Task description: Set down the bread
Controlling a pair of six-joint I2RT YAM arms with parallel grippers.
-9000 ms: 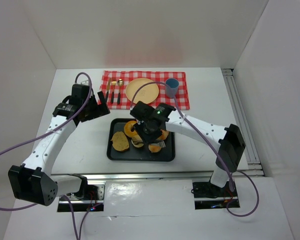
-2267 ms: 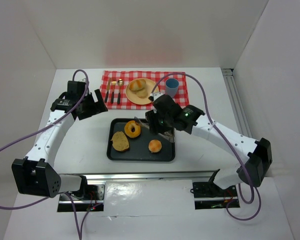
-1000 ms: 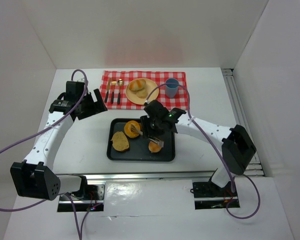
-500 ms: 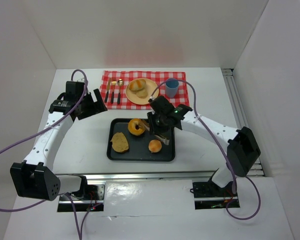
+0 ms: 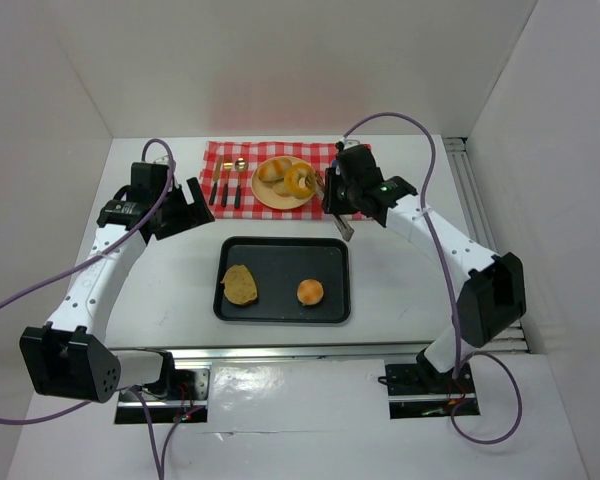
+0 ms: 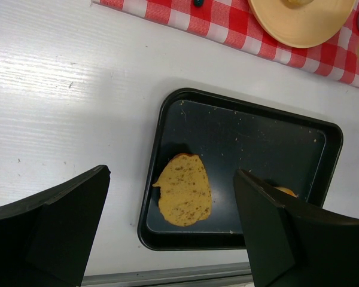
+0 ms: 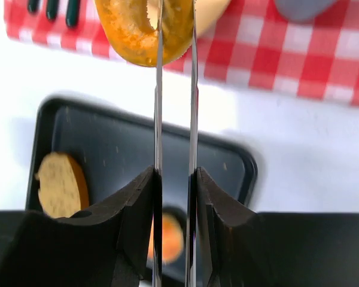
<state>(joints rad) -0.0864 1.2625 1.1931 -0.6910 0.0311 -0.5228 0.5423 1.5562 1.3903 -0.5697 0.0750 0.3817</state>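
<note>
Right wrist view: the right gripper (image 7: 175, 24) is pinching the ring-shaped bread (image 7: 128, 36) between its thin fingers (image 7: 158, 89), right at their tips, over the yellow plate's (image 5: 268, 196) edge (checkered cloth (image 7: 275, 54) underneath). The left gripper (image 6: 170, 174) is hovering wide open and gripping nothing, with the black tray (image 6: 167, 107) and a flat bread slice (image 6: 184, 197) showing between its fingers.

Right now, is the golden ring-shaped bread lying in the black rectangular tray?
No: the right gripper holds the ring-shaped bread over the yellow plate; the tray carries only a flat slice and a round bun.
</note>
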